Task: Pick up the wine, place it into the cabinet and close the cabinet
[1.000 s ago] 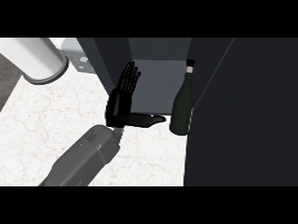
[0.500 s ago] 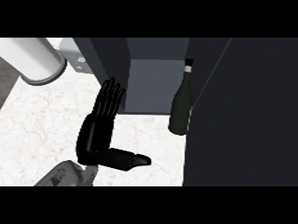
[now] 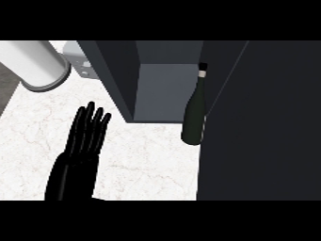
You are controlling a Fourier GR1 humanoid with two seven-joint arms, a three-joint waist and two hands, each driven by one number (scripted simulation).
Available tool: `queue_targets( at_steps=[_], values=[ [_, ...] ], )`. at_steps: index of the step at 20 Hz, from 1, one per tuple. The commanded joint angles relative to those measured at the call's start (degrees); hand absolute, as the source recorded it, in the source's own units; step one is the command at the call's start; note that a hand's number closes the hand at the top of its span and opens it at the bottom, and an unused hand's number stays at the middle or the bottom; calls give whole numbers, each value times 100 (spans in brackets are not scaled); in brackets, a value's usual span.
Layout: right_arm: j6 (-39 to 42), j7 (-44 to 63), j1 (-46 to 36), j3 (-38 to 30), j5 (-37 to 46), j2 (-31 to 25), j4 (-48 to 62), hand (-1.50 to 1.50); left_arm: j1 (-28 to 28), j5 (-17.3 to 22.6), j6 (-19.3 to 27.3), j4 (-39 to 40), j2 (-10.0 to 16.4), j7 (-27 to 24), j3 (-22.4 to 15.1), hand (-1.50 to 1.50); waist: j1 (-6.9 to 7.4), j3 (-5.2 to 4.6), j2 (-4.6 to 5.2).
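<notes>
Wine bottle (image 3: 194, 118) sits upright at the cabinet (image 3: 159, 92) mouth, against its dark door (image 3: 274, 122) — I can't tell how far inside. Left hand (image 3: 83, 141) empty, fingers straight and together — wrist cut off.

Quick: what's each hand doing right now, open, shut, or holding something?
Black left hand: open, fingers straight, holding nothing.
Right hand: not in view.

Bright, even light on pale counter (image 3: 149, 162), cabinet door (image 3: 274, 122) darkly shaded
</notes>
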Motion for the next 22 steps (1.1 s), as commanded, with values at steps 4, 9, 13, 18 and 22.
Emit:
queue_targets(
  at_steps=[4, 9, 13, 18, 22],
  values=[
    [625, 239, 290, 713, -215, -207, -251, 150, 1244, -2, -101, -925, 777, -163, 568, -150, -6, -2, 7],
    [411, 826, 991, 1680, -501, 56, -940, 150, 2139, 332, -593, -1227, 1171, -613, 1320, -150, -6, -11, -12],
    [82, 1106, 710, 2377, -28, 311, -987, 150, 2802, 625, -1131, -1491, 1413, -774, 1899, -150, 0, -9, -6],
    [-527, 1540, 387, 3493, 872, 793, -935, 150, 3607, 1099, -2201, -1315, 1631, -1109, 2639, -150, 12, -17, -23],
    [-1223, 1588, -775, 4004, 1511, 911, -397, 150, 4018, 1261, -2585, -1423, 1785, -1128, 3139, -150, 78, -19, -15]
  ],
)
